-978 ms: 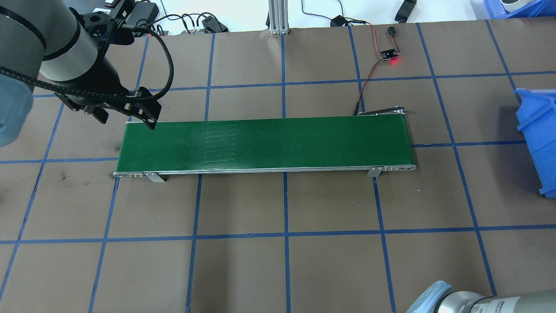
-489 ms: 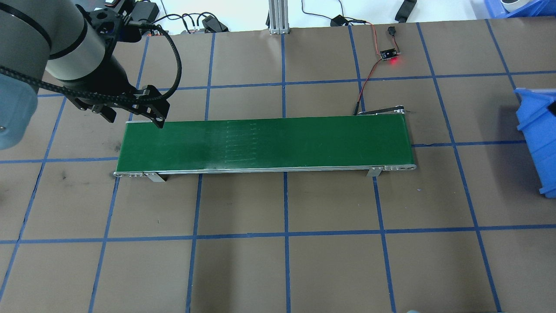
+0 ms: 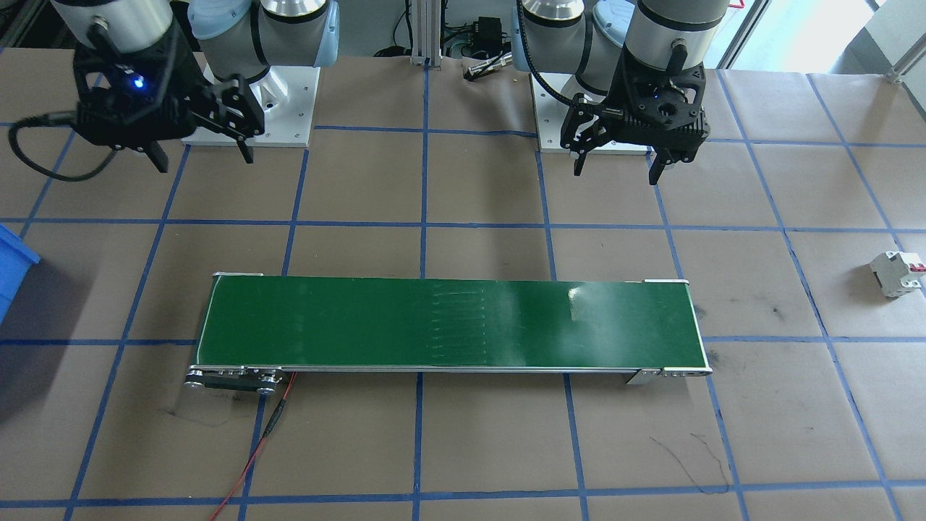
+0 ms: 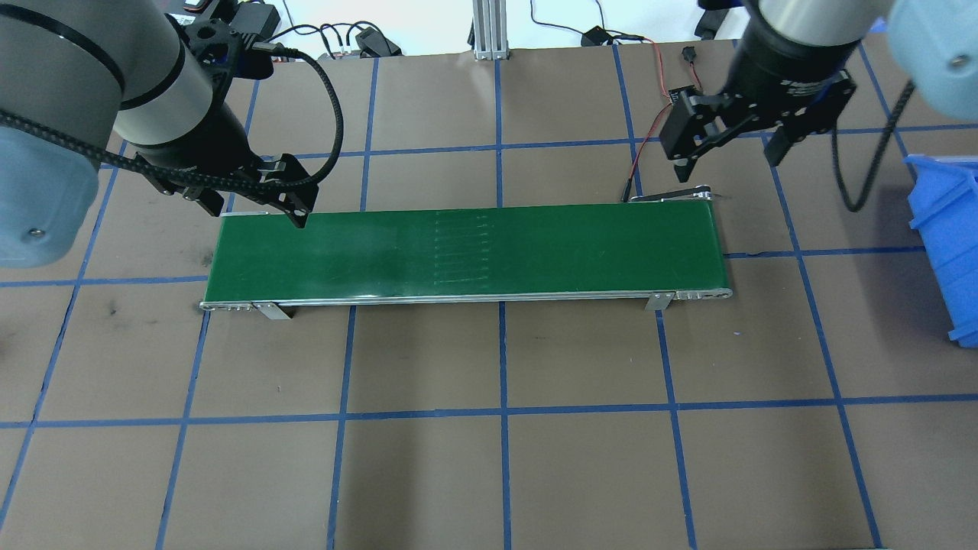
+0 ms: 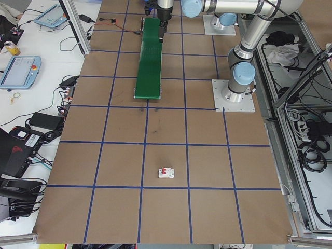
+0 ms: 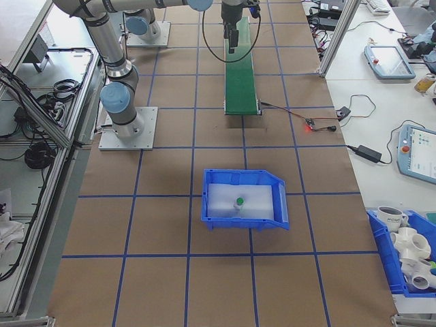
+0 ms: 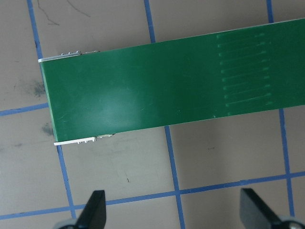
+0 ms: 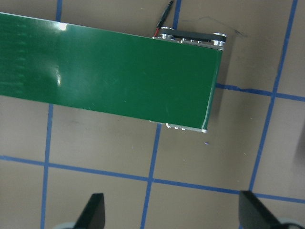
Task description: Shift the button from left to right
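Note:
The button (image 6: 239, 202), with its round green cap, lies inside the blue bin (image 6: 243, 177) in the exterior right view; no other view shows it. My left gripper (image 4: 248, 212) hangs open and empty over the far left corner of the green conveyor belt (image 4: 466, 252). The left wrist view shows its fingertips (image 7: 95, 210) spread wide above bare table beside the belt end. My right gripper (image 4: 726, 160) is open and empty too, hovering above the table just beyond the belt's far right end. In the front-facing view the left gripper (image 3: 617, 172) and right gripper (image 3: 202, 159) both hold nothing.
A white circuit breaker (image 3: 897, 273) with a red mark lies on the table far out on my left. The blue bin (image 4: 947, 229) stands at the right edge. A small sensor board (image 6: 310, 125) with a red light and wires sits beyond the belt's right end.
My right arm has come into the overhead view at the upper right. The left gripper has shifted right along the belt's far edge. The seam marks on the belt have moved right.

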`<action>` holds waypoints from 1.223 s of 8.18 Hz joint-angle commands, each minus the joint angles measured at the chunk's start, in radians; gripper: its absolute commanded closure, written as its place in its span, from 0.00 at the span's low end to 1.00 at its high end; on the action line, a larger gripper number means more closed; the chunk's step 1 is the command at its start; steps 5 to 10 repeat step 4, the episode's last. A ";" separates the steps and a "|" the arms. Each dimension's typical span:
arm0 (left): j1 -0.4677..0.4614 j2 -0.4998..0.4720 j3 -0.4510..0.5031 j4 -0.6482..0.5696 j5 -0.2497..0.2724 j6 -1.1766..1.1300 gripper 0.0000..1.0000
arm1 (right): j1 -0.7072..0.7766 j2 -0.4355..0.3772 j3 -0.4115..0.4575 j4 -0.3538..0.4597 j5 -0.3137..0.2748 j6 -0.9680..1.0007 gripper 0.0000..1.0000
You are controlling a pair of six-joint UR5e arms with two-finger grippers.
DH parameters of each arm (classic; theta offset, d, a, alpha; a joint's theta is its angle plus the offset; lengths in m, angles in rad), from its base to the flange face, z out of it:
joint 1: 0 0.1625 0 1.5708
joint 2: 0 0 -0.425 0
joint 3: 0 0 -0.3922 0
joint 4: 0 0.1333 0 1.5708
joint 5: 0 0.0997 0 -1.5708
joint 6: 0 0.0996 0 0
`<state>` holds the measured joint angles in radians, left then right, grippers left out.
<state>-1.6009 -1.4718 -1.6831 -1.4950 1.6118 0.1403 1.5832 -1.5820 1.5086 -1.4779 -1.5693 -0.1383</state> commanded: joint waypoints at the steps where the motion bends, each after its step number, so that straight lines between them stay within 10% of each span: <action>1: 0.001 0.001 -0.003 0.001 0.003 0.031 0.00 | 0.054 0.057 0.002 -0.076 -0.001 0.100 0.00; 10: -0.001 0.007 -0.001 0.002 -0.003 0.032 0.00 | 0.054 0.057 0.002 -0.085 0.000 0.095 0.00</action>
